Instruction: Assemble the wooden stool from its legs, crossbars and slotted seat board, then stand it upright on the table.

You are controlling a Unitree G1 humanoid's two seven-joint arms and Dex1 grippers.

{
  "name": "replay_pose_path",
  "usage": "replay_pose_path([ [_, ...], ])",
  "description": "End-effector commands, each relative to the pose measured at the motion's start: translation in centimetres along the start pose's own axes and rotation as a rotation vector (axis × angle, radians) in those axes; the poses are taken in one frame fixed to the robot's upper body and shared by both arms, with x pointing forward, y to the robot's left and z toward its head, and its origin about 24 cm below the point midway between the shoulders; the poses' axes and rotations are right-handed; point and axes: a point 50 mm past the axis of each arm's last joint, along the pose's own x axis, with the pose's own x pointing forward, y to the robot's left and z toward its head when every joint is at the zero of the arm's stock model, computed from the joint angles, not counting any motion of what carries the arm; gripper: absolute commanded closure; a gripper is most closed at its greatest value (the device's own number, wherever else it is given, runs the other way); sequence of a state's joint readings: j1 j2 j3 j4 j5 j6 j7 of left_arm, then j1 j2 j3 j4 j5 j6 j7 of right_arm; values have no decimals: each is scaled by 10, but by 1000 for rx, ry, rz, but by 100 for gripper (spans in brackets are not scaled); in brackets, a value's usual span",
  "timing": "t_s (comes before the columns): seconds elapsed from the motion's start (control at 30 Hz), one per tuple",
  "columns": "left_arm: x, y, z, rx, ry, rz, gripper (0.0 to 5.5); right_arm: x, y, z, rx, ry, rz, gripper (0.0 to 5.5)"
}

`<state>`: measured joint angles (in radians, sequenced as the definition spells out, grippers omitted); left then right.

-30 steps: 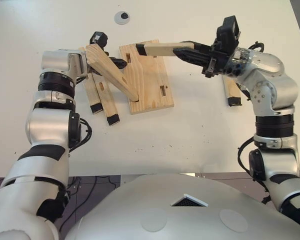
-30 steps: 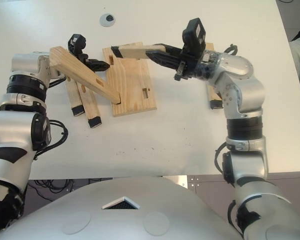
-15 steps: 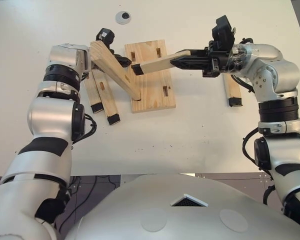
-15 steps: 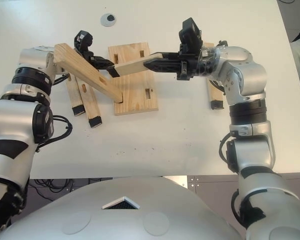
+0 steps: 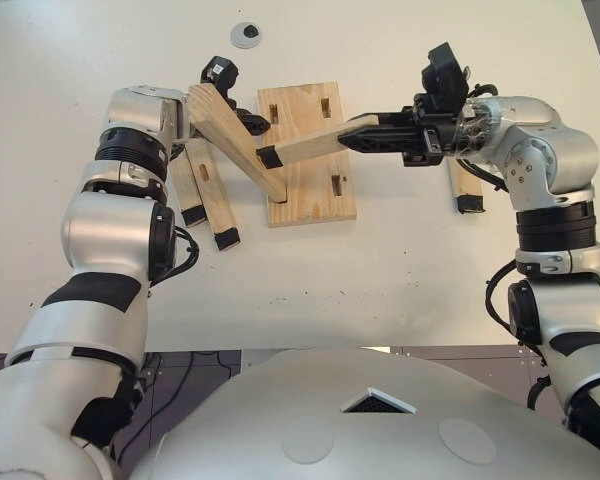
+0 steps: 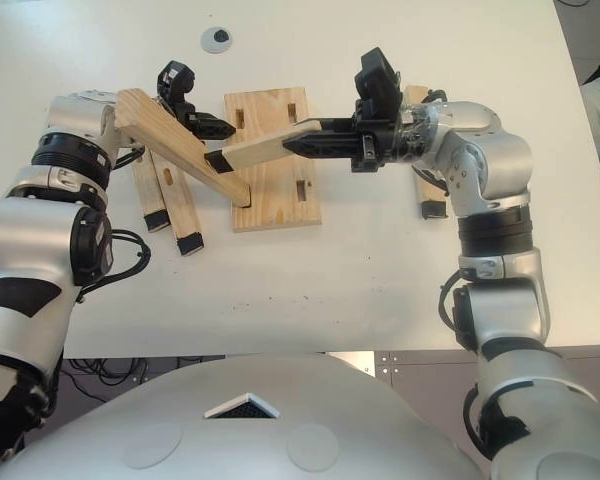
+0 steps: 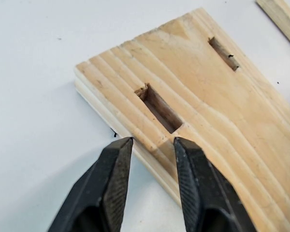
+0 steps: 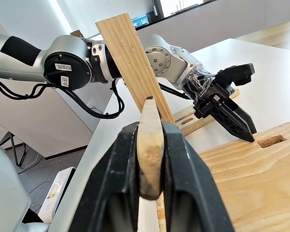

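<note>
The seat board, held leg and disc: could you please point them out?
seat board [image 5: 312, 202], left eye view, bare face near front edge.
held leg [image 5: 308, 148], left eye view, mid-shaft.
disc [image 5: 245, 34], left eye view, centre.

We log the pale pine slotted seat board [image 5: 305, 200]: streaky tan grain, darker brown slots. Plain white counter [image 5: 400, 270], a few dark specks. The slim light-wood leg [image 5: 310, 146] has a black end cap, and so do the tan spare legs [image 5: 216, 205]. Wide pale plank leg [image 5: 230, 140]: straight grain lines. Black right claw [image 5: 348, 134]. Black left claw [image 7: 152, 147], finely ribbed. Small round disc [image 5: 245, 34], white rim, dark centre.
</note>
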<state>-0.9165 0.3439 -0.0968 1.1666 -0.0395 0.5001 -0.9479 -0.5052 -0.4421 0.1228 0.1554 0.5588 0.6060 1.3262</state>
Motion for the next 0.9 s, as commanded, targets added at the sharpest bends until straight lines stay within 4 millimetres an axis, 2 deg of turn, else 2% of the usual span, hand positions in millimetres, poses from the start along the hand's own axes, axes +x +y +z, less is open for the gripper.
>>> replay_pose_path([
  [0.03, 7, -3, -10, -9, 64, -10, 400, 7, 0, -3, -27, -18, -4, 509],
  [0.5, 13, -12, -8, -5, 94, -64, 400, 28, -1, -17, -110, -61, -17, 509],
  [0.9, 14, -13, -9, -22, 111, -75, 400, 47, 13, -28, -168, -88, -7, 509],
])
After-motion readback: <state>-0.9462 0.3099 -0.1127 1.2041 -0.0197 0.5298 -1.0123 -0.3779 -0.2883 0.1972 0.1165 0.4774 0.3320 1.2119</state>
